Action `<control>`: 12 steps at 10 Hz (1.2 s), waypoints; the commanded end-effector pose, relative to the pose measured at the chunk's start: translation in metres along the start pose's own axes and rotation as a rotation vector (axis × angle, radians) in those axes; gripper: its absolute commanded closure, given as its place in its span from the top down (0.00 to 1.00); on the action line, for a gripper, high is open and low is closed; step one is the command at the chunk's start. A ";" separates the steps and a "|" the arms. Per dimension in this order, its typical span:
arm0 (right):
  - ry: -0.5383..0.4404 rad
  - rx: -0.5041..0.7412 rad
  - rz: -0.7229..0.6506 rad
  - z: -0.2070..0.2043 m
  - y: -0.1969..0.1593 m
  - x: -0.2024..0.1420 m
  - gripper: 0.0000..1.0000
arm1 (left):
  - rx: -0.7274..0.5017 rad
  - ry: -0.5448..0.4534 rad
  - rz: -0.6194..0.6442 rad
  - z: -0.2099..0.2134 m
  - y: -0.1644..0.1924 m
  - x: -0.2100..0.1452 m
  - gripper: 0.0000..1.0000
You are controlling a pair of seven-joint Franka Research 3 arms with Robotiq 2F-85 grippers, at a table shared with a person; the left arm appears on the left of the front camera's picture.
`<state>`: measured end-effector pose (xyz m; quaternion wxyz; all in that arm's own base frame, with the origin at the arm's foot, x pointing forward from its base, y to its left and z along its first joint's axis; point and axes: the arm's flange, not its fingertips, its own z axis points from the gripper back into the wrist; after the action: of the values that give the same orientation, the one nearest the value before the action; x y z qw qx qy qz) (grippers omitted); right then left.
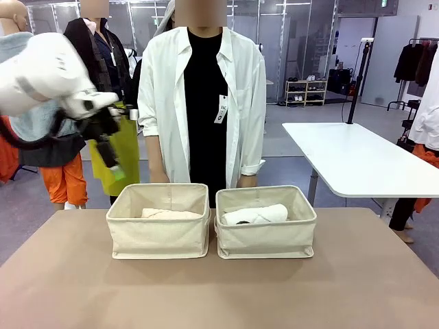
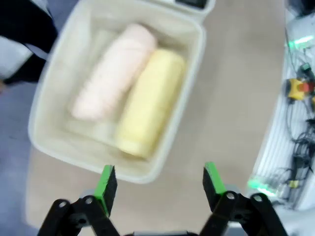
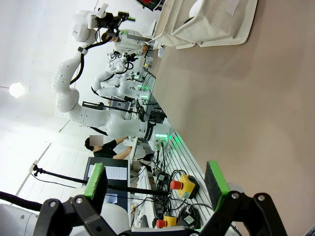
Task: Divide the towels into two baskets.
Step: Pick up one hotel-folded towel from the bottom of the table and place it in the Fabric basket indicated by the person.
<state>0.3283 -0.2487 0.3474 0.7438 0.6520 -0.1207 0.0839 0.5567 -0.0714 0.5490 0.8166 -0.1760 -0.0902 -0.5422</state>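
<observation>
Left gripper (image 2: pixel 160 184), black with green pads, jaws spread and empty, hangs at the bottom of the left wrist frame above the left beige canvas basket (image 2: pixel 194 78). In that basket: pale pink rolled terry towel (image 2: pixel 113 71) and yellow rolled terry towel (image 2: pixel 150 101), side by side and touching. Front view, centre: the right beige canvas basket (image 1: pixel 266 236) holds a white rolled towel (image 1: pixel 255 214). Right gripper (image 3: pixel 156 181) jaws wide, empty, over the brown tabletop (image 3: pixel 246 108).
</observation>
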 end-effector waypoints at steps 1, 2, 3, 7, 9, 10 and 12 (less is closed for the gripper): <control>0.002 -0.003 -0.002 -0.001 0.003 -0.001 1.00 | -0.277 -0.298 0.329 0.023 0.014 -0.077 0.89; 0.002 -0.003 -0.002 -0.001 0.003 -0.001 1.00 | -0.400 -0.487 0.428 0.032 0.018 -0.136 0.89; 0.002 -0.003 -0.002 -0.001 0.003 -0.001 1.00 | -0.474 -0.613 0.506 0.033 0.021 -0.184 0.89; 0.002 -0.003 -0.002 -0.001 0.003 -0.001 1.00 | -0.594 -0.979 0.807 0.006 -0.008 -0.357 0.89; 0.002 -0.003 -0.002 -0.001 0.003 -0.001 1.00 | -0.627 -1.139 0.949 -0.020 -0.022 -0.428 0.89; 0.002 -0.003 -0.002 -0.001 0.003 -0.001 1.00 | -0.671 -1.164 1.006 -0.035 -0.022 -0.457 0.89; 0.002 -0.003 -0.002 -0.001 0.003 -0.001 1.00 | -0.722 -1.096 1.095 -0.059 -0.011 -0.482 0.89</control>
<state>0.3286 -0.2483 0.3475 0.7437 0.6521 -0.1205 0.0845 0.3363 0.3088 0.3297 0.7069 -0.6689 -0.2122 0.0879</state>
